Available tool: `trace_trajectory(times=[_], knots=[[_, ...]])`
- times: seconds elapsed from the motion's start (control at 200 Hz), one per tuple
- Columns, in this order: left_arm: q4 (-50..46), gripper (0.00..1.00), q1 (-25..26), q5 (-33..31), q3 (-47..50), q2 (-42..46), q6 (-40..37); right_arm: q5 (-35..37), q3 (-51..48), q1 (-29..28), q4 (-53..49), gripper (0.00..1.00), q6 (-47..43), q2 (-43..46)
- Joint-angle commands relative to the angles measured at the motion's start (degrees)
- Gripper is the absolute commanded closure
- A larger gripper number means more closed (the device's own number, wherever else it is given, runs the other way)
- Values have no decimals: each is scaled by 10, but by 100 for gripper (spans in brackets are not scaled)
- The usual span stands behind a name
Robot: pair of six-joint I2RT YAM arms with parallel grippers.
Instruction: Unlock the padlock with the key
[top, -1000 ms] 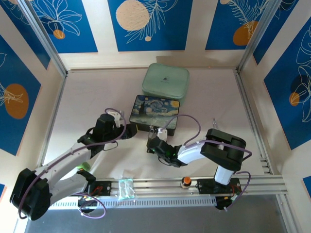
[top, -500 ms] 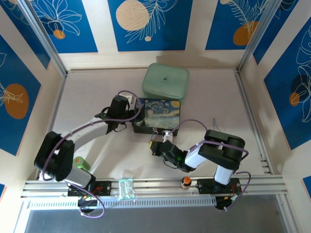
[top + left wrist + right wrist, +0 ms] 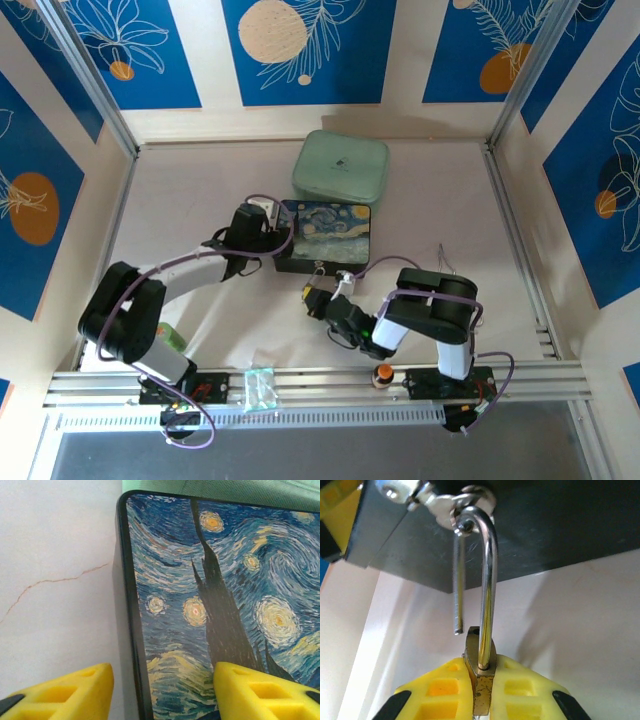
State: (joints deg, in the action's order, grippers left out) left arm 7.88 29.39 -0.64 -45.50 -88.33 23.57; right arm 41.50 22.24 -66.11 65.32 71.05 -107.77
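- Clamping the padlock (image 3: pixel 480 652) by its brass body: right claw (image 3: pixel 479 680), its yellow fingers (image 3: pixel 442 685) pressed tight on either side of it, at the near side of the painted box (image 3: pixel 325 232).
- Padlock, location: hanging from the silver hasp (image 3: pixel 445 502) on the box's dark front wall, just above the desk (image 3: pixel 200 190), body end toward the right wrist camera.
- Shackle (image 3: pixel 489 570): the long leg is seated in the body. The short leg hangs clear of it, its cut end in the open air beside the long leg. The bend is threaded through the hasp ring.
- Key: cannot be made out in any view; whether it sits in the keyway, hidden between the fingers, cannot be told.
- Left claw (image 3: pixel 162 675): open, holding nothing. Its two fingers straddle the left rim of the box lid, one over the desk and one over the painted top.
- Mint-green case (image 3: pixel 340 168): touching or just behind the box's far edge, not involved.
- Progress, judged: the unlocking itself looks done, since the free short leg means the lock has released.
- Remaining, judged: at most, swinging the shackle and drawing it out of the hasp, then letting go. The left claw seems placed to steady the box for that pull.
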Motion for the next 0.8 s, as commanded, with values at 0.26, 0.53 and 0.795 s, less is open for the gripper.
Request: trace_trajectory(times=[0.26, 0.53, 0.795], knots=[[-10, 54, -1, 26, 62, -46, 0, 127, 47, -32, -134, 94, 203, -23], [-24, 60, 2, -7, 72, -51, -3, 101, 36, 1, 67, 95, 162, -100], [-22, 63, 7, -8, 89, -48, -4, 144, 44, 9, 17, 95, 205, -83]])
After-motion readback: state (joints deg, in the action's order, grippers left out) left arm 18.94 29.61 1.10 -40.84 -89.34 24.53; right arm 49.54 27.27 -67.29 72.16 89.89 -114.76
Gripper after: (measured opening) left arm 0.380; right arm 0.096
